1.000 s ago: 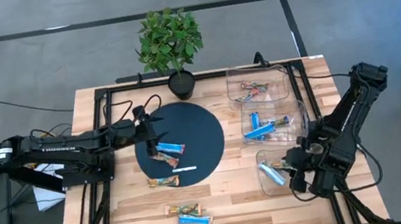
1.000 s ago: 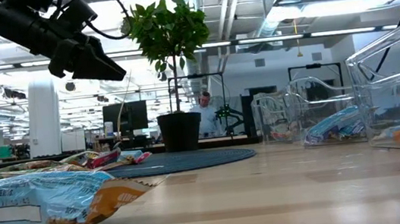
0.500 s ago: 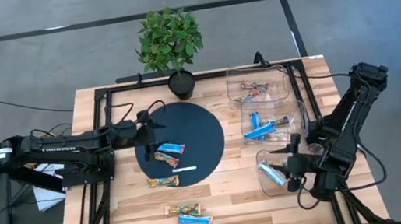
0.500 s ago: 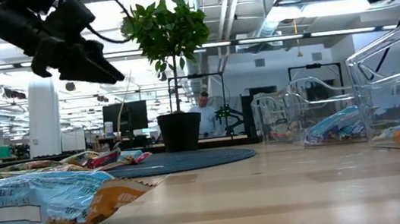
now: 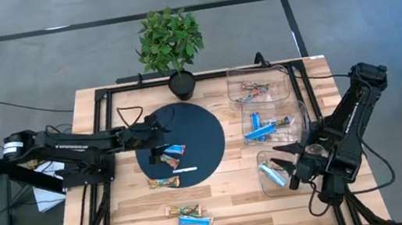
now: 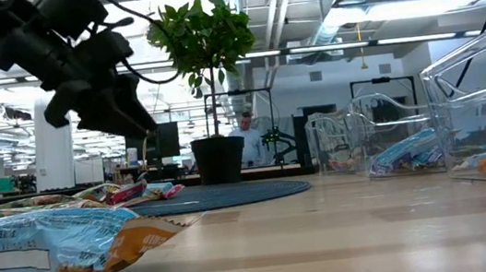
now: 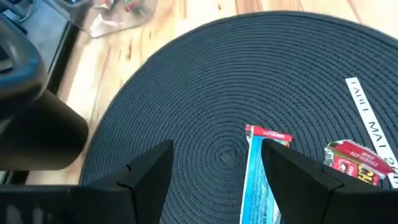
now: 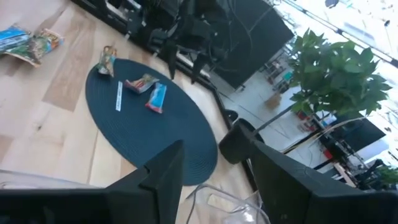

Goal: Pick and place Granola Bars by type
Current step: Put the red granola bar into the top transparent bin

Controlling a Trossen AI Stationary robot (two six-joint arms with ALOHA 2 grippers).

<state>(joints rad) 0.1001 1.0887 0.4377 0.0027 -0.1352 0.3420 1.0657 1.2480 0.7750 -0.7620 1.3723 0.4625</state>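
Hovering over the dark mat [image 5: 188, 134], the left gripper [image 7: 214, 163] stood partly open and empty, its fingers straddling the end of a blue bar [image 7: 260, 177] lying flat there, a red bar [image 7: 353, 160] just beside it. More bars lay on the bench [image 5: 237, 198] and in the clear bins [image 5: 263, 108]. Such a bar looked light, its foil slick and crinkly, so a pinch across the narrow middle seemed safest. The right gripper [image 8: 214, 171], also open and empty, waited over the near bin.
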